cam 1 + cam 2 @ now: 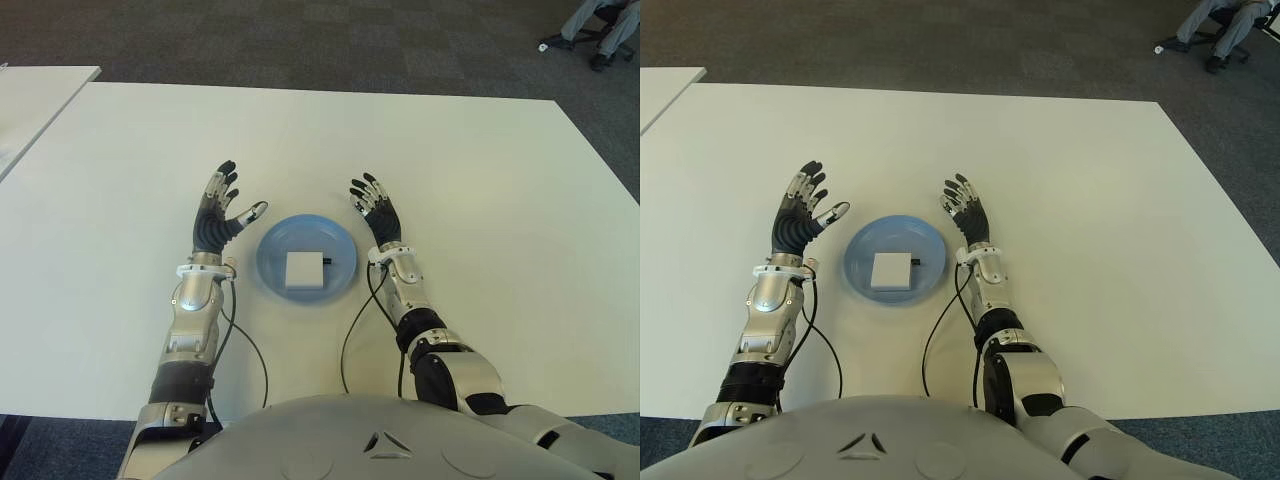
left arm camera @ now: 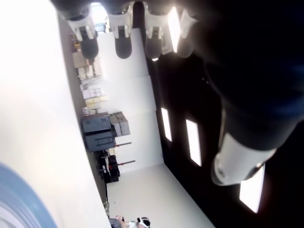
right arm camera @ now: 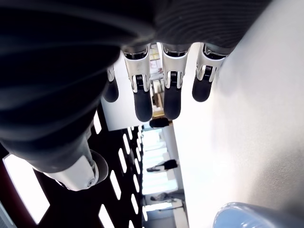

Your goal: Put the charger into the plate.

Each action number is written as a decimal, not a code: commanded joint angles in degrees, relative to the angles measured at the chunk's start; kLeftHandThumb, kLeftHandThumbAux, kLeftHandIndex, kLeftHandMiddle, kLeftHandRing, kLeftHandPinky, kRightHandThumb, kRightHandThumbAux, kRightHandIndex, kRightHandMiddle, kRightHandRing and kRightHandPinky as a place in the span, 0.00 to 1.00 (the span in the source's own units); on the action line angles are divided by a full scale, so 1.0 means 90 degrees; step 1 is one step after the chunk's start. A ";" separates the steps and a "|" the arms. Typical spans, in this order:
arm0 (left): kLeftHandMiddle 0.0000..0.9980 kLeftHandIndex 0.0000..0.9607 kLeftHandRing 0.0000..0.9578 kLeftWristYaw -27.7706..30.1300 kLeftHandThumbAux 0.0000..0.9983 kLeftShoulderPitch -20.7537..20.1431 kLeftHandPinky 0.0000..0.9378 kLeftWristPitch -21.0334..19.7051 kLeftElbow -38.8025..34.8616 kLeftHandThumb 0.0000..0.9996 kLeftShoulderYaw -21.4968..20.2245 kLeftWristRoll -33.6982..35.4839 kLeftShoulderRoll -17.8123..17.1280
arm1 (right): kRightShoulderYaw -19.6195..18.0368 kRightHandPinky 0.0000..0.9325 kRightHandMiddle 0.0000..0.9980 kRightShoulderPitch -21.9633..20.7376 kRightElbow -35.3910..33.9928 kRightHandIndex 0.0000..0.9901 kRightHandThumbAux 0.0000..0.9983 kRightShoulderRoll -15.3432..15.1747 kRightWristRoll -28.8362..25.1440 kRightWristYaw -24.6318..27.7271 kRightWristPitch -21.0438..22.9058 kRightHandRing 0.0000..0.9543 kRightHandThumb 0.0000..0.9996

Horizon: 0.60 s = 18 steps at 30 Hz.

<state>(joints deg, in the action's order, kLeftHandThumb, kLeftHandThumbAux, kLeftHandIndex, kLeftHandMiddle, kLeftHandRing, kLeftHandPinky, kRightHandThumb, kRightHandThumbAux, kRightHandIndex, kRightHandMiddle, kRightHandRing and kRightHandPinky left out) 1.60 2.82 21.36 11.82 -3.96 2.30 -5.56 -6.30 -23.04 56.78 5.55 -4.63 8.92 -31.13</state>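
Left hand (image 1: 217, 216): fingers spread wide, nothing in them, just left of the plate.
Plate (image 1: 272, 246): blue, on the white table (image 1: 500, 220), between both sets of fingers.
Charger (image 1: 304, 270): white block lying inside the plate.
Right hand (image 1: 377, 214): fingers stretched out, empty, just right of the plate.
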 commanded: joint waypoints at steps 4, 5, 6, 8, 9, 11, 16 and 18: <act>0.03 0.01 0.02 0.0132 0.80 0.0021 0.06 0.0197 0.0352 0.00 0.0099 0.0035 0.0184 | -0.0005 0.12 0.19 0.0340 0.0000 0.09 0.69 -0.0066 -0.0027 0.0048 0.0250 0.16 0.01; 0.03 0.01 0.02 0.0134 0.80 0.0035 0.06 0.0211 0.0380 0.00 0.0109 0.0026 0.0196 | -0.0001 0.13 0.19 0.0350 -0.0018 0.09 0.69 -0.0069 -0.0026 0.0050 0.0253 0.16 0.01; 0.03 0.01 0.03 0.0141 0.80 0.0053 0.07 0.0221 0.0421 0.00 0.0123 0.0019 0.0210 | 0.0003 0.13 0.19 0.0367 -0.0050 0.09 0.69 -0.0073 -0.0026 0.0054 0.0259 0.16 0.01; 0.03 0.02 0.03 0.0163 0.80 0.0086 0.07 0.0240 0.0490 0.00 0.0146 0.0012 0.0238 | 0.0010 0.13 0.20 0.0407 -0.0120 0.09 0.69 -0.0086 -0.0031 0.0072 0.0271 0.16 0.01; 0.03 0.02 0.03 0.0178 0.80 0.0096 0.07 0.0252 0.0529 0.00 0.0152 0.0013 0.0247 | 0.0014 0.13 0.20 0.0423 -0.0147 0.09 0.69 -0.0090 -0.0032 0.0078 0.0276 0.16 0.01; 0.03 0.02 0.03 0.0234 0.80 0.0110 0.07 0.0294 0.0667 0.00 0.0161 0.0029 0.0258 | 0.0022 0.13 0.20 0.0463 -0.0211 0.09 0.69 -0.0097 -0.0033 0.0092 0.0283 0.16 0.01; 0.04 0.02 0.04 0.0397 0.79 0.0034 0.07 0.0520 0.1249 0.00 0.0119 0.0081 0.0258 | 0.0038 0.12 0.20 0.0575 -0.0383 0.09 0.70 -0.0117 -0.0037 0.0131 0.0305 0.16 0.01; 0.04 0.03 0.04 0.0489 0.79 -0.0046 0.08 0.0648 0.1577 0.00 0.0090 0.0121 0.0252 | 0.0045 0.12 0.19 0.0622 -0.0448 0.09 0.70 -0.0127 -0.0037 0.0140 0.0308 0.16 0.01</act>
<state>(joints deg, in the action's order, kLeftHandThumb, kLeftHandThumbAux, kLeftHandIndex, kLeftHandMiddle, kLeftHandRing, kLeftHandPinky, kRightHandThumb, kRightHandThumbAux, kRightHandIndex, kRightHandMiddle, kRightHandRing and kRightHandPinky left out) 4.33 3.11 26.00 21.63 -3.21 2.67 -3.42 -5.77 -20.18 52.31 4.72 -4.63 10.16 -30.51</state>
